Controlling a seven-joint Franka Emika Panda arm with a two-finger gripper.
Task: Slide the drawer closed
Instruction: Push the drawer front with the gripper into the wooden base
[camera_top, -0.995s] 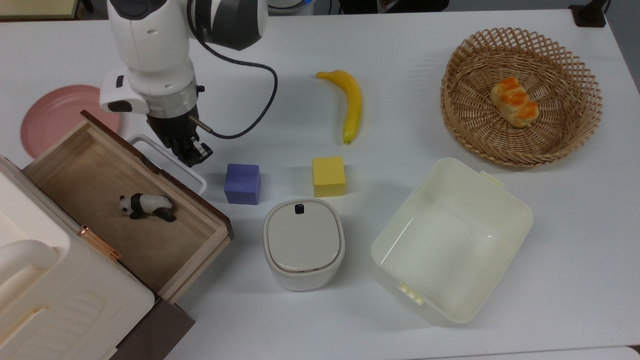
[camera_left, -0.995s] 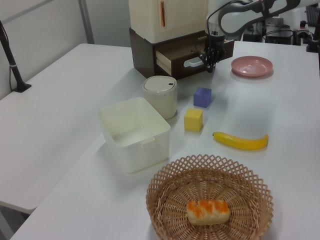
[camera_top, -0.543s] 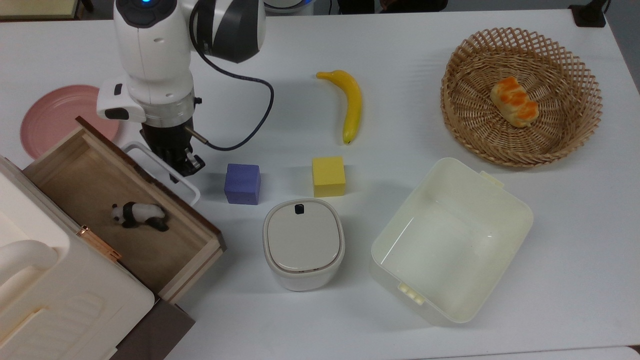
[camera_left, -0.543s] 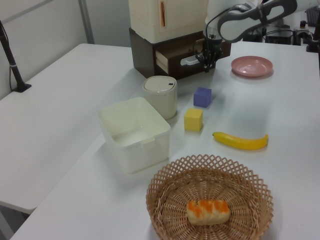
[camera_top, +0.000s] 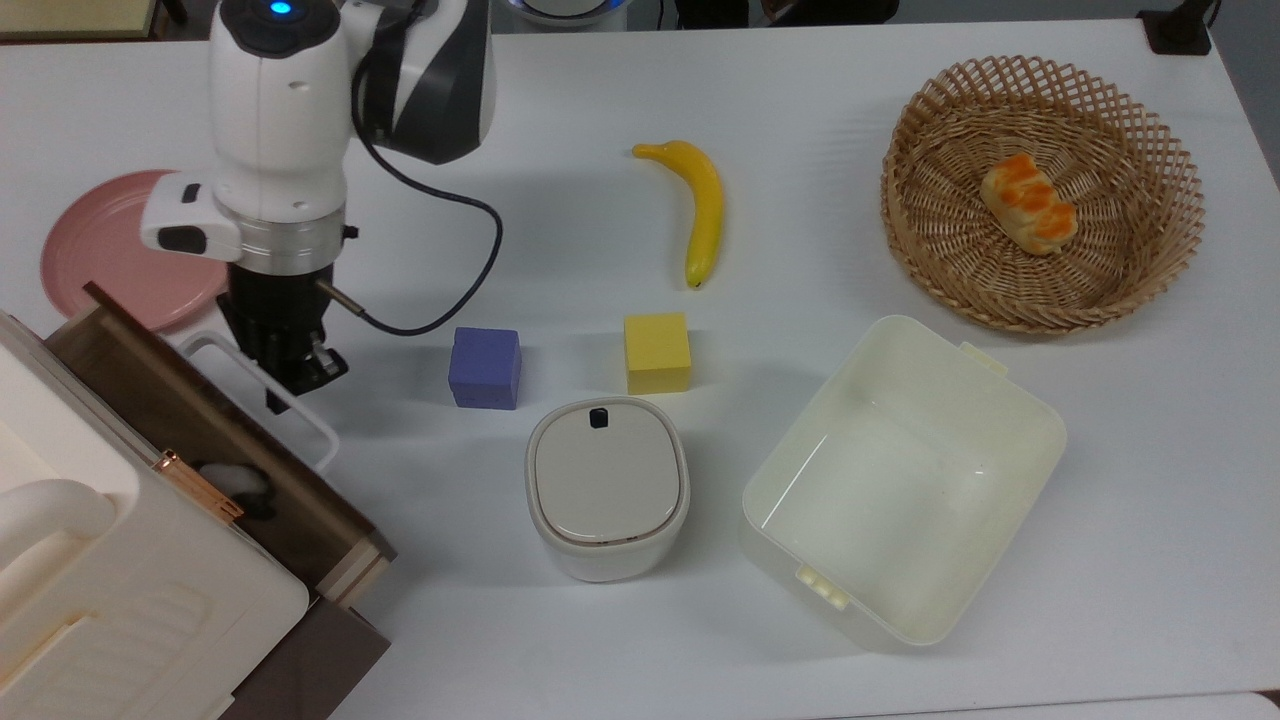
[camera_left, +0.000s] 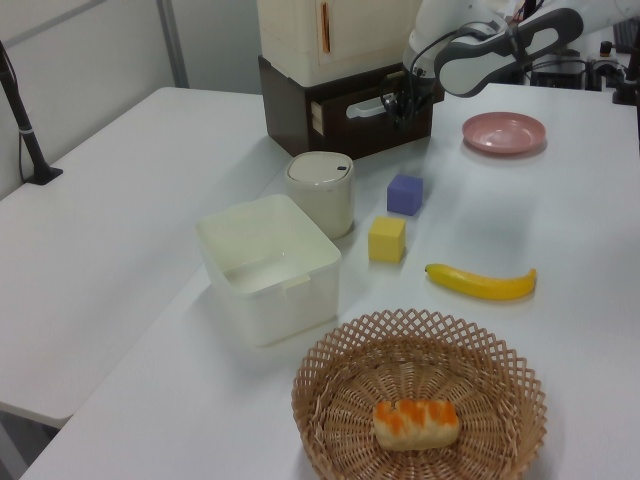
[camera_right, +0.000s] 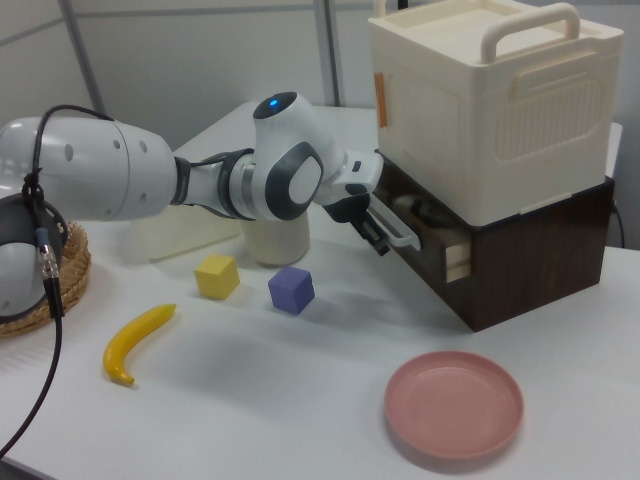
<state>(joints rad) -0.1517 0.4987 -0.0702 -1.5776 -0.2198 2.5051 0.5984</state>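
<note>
The drawer (camera_top: 300, 490) stands out only a short way from the cream cabinet (camera_top: 120, 590), its dark brown front running diagonally in the top view. A toy panda (camera_top: 235, 482) lies half under the cabinet edge inside it. My gripper (camera_top: 295, 375) is shut and pressed against the white loop handle (camera_top: 315, 425) from the table side. The left view has the gripper (camera_left: 400, 100) at the handle (camera_left: 365, 105). From the right view, the gripper (camera_right: 372, 228) touches the handle (camera_right: 398, 235), and a narrow gap of the drawer (camera_right: 445, 250) stays open.
A purple cube (camera_top: 485, 367) sits just right of the gripper in the top view, then a yellow cube (camera_top: 657, 352) and a lidded bin (camera_top: 607, 500). A cream plastic bin (camera_top: 950, 350), banana (camera_top: 703, 210), basket (camera_top: 900, 200) with bread (camera_top: 1030, 210) and pink plate (camera_top: 90, 240) also stand around.
My gripper has moved toward the cabinet, to the top view's lower left, pushing the handle. The drawer has slid most of the way in and the panda has gone with it.
</note>
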